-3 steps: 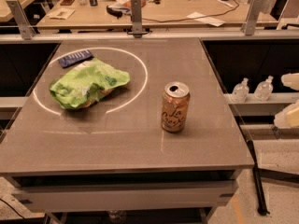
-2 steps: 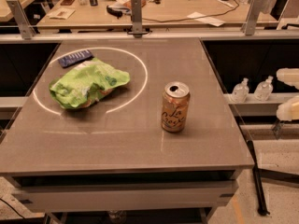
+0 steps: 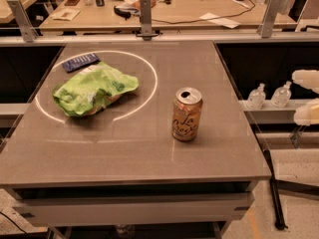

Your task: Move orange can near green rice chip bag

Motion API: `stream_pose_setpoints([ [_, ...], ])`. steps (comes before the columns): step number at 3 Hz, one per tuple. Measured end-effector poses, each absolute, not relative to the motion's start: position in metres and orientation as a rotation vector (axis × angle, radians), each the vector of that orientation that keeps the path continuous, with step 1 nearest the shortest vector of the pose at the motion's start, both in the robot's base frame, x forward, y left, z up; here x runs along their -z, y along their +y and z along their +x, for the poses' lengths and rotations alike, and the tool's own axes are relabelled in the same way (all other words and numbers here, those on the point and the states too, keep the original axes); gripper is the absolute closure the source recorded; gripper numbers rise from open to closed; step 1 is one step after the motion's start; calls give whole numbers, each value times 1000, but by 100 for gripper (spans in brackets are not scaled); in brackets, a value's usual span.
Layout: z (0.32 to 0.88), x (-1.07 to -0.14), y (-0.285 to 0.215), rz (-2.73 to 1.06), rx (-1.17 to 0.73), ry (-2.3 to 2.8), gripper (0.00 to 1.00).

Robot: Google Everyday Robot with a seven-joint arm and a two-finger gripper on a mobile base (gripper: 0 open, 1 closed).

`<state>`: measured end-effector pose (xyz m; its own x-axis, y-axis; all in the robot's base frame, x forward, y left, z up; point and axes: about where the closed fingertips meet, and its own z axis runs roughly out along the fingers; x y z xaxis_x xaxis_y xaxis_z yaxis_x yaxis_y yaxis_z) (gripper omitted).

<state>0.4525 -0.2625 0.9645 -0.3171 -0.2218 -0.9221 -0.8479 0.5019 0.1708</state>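
You see bag (image 3: pixel 92 88) at 10 o'clock on table (image 3: pixel 124 153), packet (image 3: pixel 80 61) just beside at its 11. Can (image 3: pixel 187 114) upright, well apart, at bag's 4. Gripper (image 3: pixel 306 96) off table at can's 3, fingers apart, holding nothing.

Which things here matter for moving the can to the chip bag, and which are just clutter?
For the job:
orange can, upright, right of centre
green chip bag, lying inside the white ring
gripper, beyond the table on the right, fingers apart

Just lying about:
dark blue packet behind the bag
two small bottles on the right ledge
papers on the far desk
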Motion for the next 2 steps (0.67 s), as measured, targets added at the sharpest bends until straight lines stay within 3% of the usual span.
stream_pose_setpoints([
  [2,435,-948,-220,-868,-830,1804,0],
])
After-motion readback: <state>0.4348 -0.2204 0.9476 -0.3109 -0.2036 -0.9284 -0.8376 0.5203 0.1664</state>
